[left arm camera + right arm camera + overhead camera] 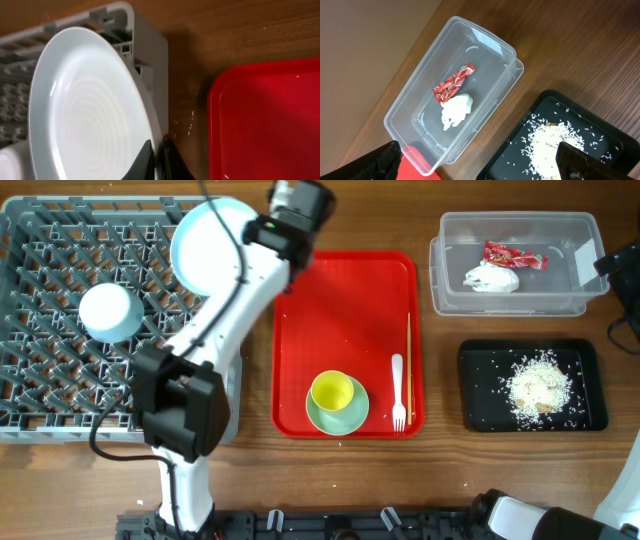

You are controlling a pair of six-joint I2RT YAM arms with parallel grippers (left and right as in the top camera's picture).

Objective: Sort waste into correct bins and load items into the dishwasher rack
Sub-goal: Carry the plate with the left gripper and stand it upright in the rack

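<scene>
Left gripper (157, 161) is clamped on the plate's (90, 110) rim, holding it tilted at the rack's (60, 380) far right corner. A bowl (110, 312) sits in the rack, left of it. Right gripper (482, 167) gapes wide and empty above tub (485, 37) and black tray (517, 150). Cup (332, 390), saucer (345, 418), fork (397, 395) and chopsticks (408, 360) lie on the red tray (340, 300).

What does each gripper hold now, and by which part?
The left gripper pinches the plate by its rim; the right gripper holds nothing.

Rack (60, 395) left, bowl (108, 312) in it; serving tray (340, 310) middle — cup (332, 391) in saucer-bowl (345, 420) on it; tub (437, 270) right — wrapper (515, 256), tissue (491, 278) inside, crumb tray (485, 395) before it.
</scene>
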